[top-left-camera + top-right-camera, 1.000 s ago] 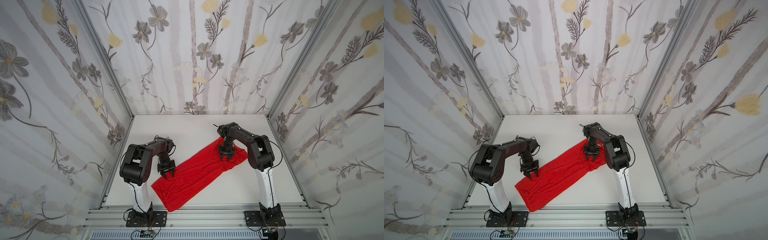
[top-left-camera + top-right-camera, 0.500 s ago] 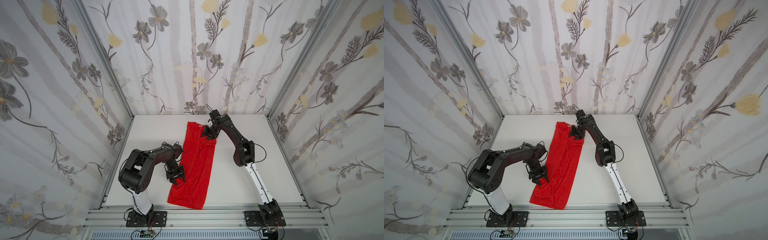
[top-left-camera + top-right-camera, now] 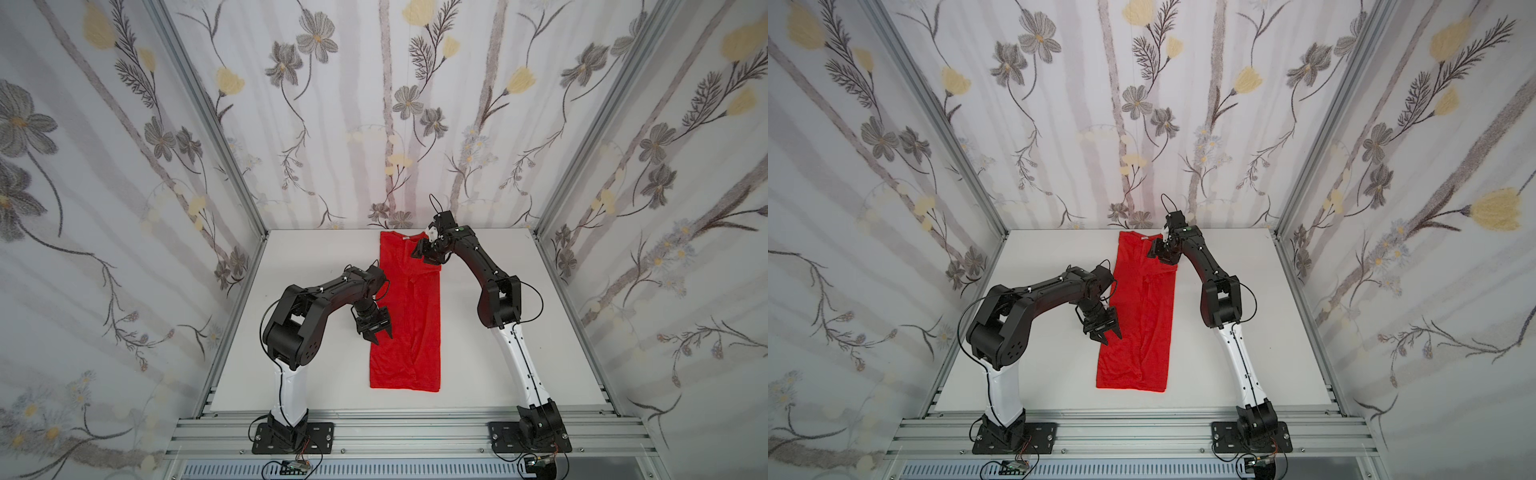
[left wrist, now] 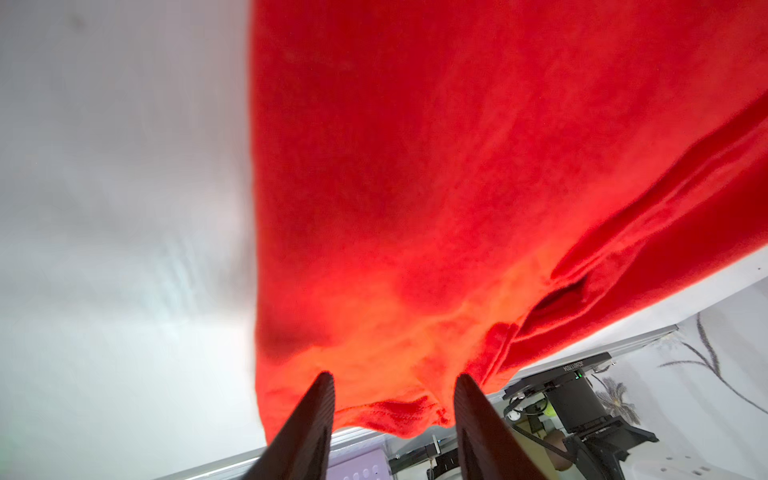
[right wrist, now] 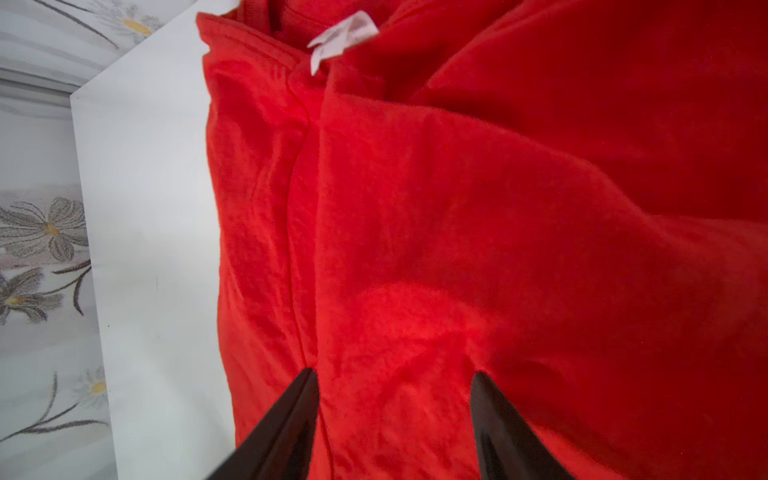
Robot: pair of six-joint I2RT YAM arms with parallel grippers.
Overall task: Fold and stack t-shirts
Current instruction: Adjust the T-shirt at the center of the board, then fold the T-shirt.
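Both grippers stood spread, empty. The shirt lay front to back: my left gripper at its left edge mid-length, my right gripper over the far collar end.

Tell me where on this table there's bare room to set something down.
Widest bare patch: table between the right arm and right wall. A narrower strip runs between the red t-shirt and that arm. The far left corner beside the shirt is bare. Crowded: the shirt's left edge at the left end effector, its collar at the right end effector.
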